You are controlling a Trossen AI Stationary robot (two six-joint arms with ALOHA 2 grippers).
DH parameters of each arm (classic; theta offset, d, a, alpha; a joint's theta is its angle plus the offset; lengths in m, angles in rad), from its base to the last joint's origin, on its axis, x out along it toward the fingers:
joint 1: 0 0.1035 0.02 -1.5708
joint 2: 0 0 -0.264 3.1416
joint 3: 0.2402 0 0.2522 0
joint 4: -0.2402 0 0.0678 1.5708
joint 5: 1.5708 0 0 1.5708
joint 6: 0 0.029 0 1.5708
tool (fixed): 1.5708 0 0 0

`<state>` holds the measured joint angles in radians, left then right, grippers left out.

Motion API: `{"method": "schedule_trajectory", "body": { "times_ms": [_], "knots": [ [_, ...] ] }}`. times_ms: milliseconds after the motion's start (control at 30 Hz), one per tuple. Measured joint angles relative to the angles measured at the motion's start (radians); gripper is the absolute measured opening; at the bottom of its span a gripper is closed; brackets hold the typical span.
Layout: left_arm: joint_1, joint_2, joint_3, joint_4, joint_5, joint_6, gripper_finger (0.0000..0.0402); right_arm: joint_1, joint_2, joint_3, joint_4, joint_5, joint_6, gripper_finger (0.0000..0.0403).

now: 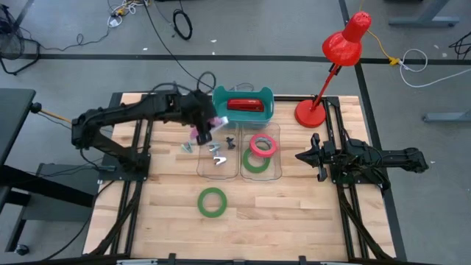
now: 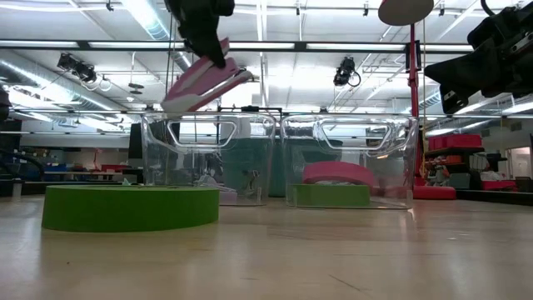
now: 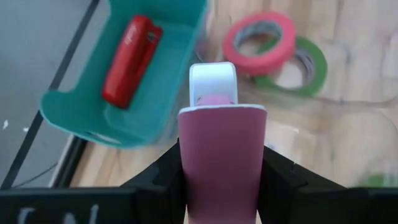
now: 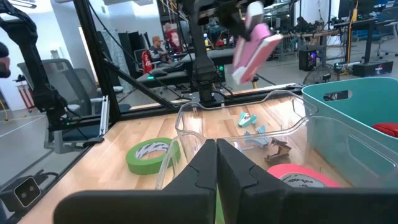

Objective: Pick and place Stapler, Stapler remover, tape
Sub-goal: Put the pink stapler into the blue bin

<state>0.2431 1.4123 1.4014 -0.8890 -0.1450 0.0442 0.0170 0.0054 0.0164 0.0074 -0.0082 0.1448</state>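
My left gripper [image 3: 221,171] is shut on a pink stapler [image 3: 221,149], held in the air over the left clear box [image 1: 218,151], next to the teal bin [image 1: 259,94]. A red stapler [image 1: 245,106] lies flat in that bin. Small staple removers [image 1: 217,156] lie on the left clear box's floor. A red-pink tape roll [image 1: 263,145] lies overlapping a green one [image 1: 255,163] in the right clear box [image 1: 260,174]. Another green tape roll [image 1: 212,202] lies flat on the table nearer the front. My right gripper [image 1: 300,156] waits shut at the table's right. My left gripper pinches the pink stapler's rear part by its two long sides [image 3: 186,165] between the two fingers [image 3: 163,177]. The fingers come slanting down from the table's left and lie across the stapler. It is lifted clear and tilted, its white-tipped front end [image 3: 212,78] sticking out to one side of the fingers.
A red desk lamp [image 1: 342,46] stands at the back right, its base [image 1: 310,112] beside the teal bin. Bare wooden table lies around the loose green roll at the front. Black frame rails run along both sides of the table.
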Motion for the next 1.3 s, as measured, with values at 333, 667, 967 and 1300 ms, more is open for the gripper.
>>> {"method": "schedule_trajectory", "body": {
  "times_ms": [333, 667, 967, 1300],
  "knots": [
    [0.141, 0.002, 0.000, 0.101, 0.089, 0.133, 0.0142, 0.000, 0.000, 0.000, 0.000, 0.000, 0.000, 0.0006],
    [0.272, 0.003, 0.004, 0.217, 0.108, 0.175, 0.0145, 0.000, 0.000, 0.000, 0.000, 0.000, 0.000, 0.0006],
    [0.374, 0.139, 0.211, 0.207, 0.211, 0.214, 0.0146, 0.000, 0.000, 0.000, 0.000, 0.000, 0.000, 0.0006],
    [0.387, 0.330, 0.376, 0.205, 0.330, 0.314, 0.0146, 0.000, 0.000, 0.000, 0.000, 0.000, 0.000, 0.0006]
  ]
}}
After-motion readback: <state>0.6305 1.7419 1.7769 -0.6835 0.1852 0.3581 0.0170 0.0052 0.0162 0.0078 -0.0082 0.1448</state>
